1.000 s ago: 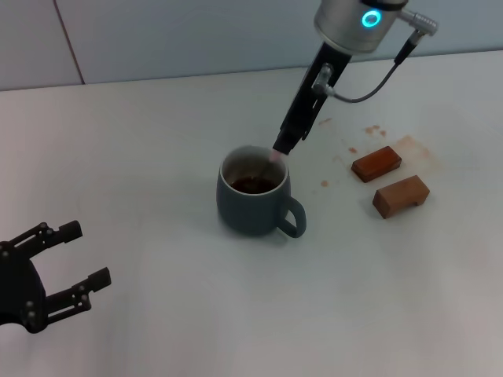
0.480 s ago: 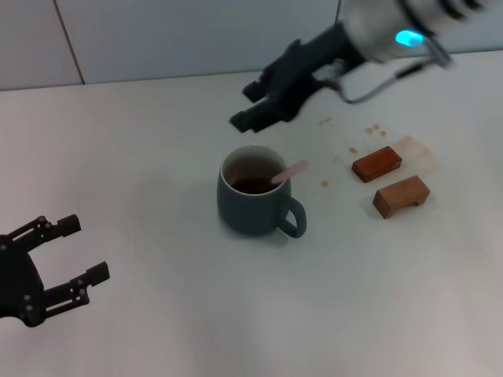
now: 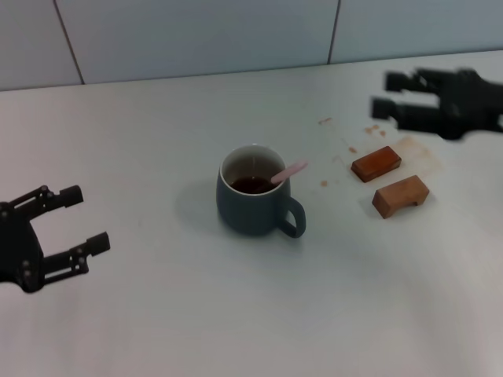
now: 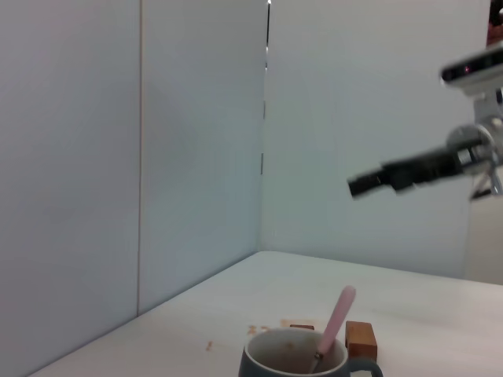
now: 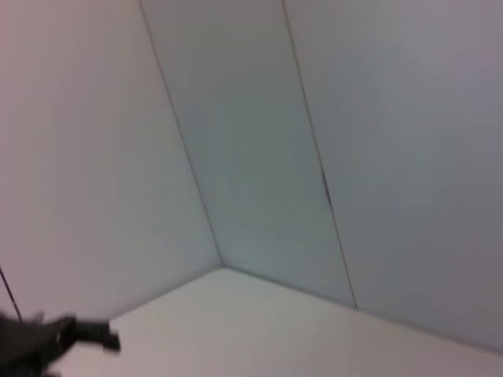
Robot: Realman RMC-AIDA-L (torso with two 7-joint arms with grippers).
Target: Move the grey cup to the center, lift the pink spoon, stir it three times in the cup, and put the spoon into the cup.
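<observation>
The grey cup (image 3: 253, 203) stands upright in the middle of the white table, its handle toward the front right, with brown liquid inside. The pink spoon (image 3: 289, 172) rests in the cup, its pink handle leaning out over the rim to the right. No gripper touches it. My right gripper (image 3: 387, 93) is open and empty, held in the air at the far right, well away from the cup. My left gripper (image 3: 88, 217) is open and empty at the front left. The left wrist view shows the cup (image 4: 302, 363), the spoon (image 4: 336, 318) and the right gripper (image 4: 369, 184) high above.
Two brown wooden blocks (image 3: 376, 163) (image 3: 401, 195) lie to the right of the cup. Small brown stains (image 3: 373, 129) mark the table near them. A tiled wall (image 3: 196, 35) runs along the back edge.
My right gripper let go of the spoon, which now leans in the cup. The gripper rose and swung away to the far right. The left gripper barely moved.
</observation>
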